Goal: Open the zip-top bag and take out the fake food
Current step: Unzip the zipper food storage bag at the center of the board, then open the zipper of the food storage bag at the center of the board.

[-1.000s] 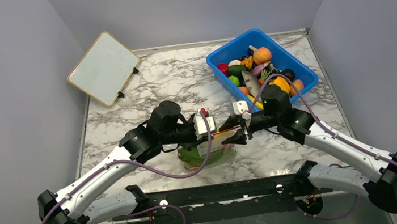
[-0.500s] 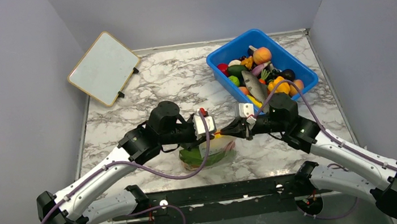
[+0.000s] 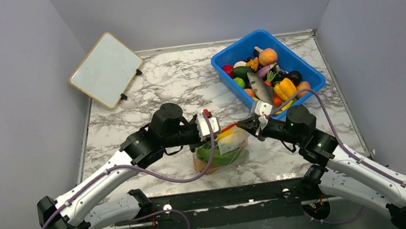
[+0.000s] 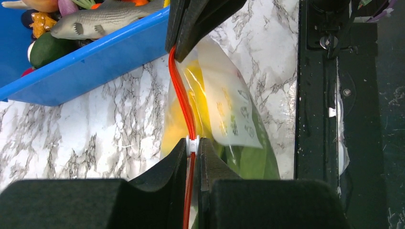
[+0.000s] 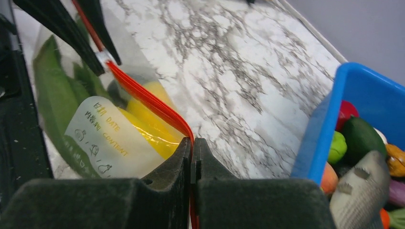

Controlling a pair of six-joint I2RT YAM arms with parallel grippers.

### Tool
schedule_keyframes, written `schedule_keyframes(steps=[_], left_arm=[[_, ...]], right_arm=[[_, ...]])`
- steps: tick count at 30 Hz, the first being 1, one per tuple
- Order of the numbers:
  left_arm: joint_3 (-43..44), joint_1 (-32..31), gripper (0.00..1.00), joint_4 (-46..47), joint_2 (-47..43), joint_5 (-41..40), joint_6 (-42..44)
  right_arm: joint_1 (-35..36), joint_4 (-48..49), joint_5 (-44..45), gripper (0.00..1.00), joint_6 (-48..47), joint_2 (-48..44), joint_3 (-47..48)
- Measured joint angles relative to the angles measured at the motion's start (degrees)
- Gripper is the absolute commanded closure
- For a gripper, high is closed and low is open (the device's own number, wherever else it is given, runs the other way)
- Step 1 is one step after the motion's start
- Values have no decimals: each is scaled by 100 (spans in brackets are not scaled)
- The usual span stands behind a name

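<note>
The clear zip-top bag [image 3: 222,150] hangs between my two grippers near the table's front, its red-orange zip strip [image 4: 179,90] stretched taut. My left gripper [image 4: 192,143] is shut on the white zip slider at one end of the strip. My right gripper [image 5: 192,143] is shut on the strip's other end. Inside the bag I see the fake food: a yellow banana [image 5: 143,112] and a long green leaf [image 5: 52,90]. A white label [image 4: 227,112] is on the bag's side. In the top view both grippers [image 3: 214,126] [image 3: 249,125] are apart over the bag.
A blue bin [image 3: 229,59] of toy fruits, vegetables and a grey fish [image 3: 258,86] stands at the back right, close behind my right gripper. A white board [image 3: 105,70] leans at the back left. The black front rail [image 4: 315,95] runs along the table's near edge.
My right gripper has pulled back to the right, away from the left one. The bag has shifted right with it and its zip strip is now drawn out between the two grippers.
</note>
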Motion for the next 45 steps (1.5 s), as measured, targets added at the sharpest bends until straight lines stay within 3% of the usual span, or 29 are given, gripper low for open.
schedule_keyframes(steps=[12, 20, 23, 27, 31, 39, 45], left_arm=[[-79, 0, 100, -83, -365, -282, -4], [-90, 0, 98, -197, -529, -511, -15], [-90, 0, 79, -208, -560, -577, -61], [-87, 0, 39, -256, -555, -691, -229], [0, 0, 15, -306, -382, -767, -525], [688, 2, 4, -50, 111, -911, -1329], [1217, 140, 11, 129, 612, -981, -1969]], right_arm=[[4, -4, 2170, 99, 608, -782, -365], [4, -7, 2813, 99, 861, -876, -470], [4, -2, 2802, 99, 933, -883, -481], [-15, -2, 2789, 99, 955, -883, -503], [-48, -4, 2535, 99, 874, -883, -546], [-55, 0, 1414, 99, 566, -872, -546], [-55, 0, 787, 99, 428, -861, -546]])
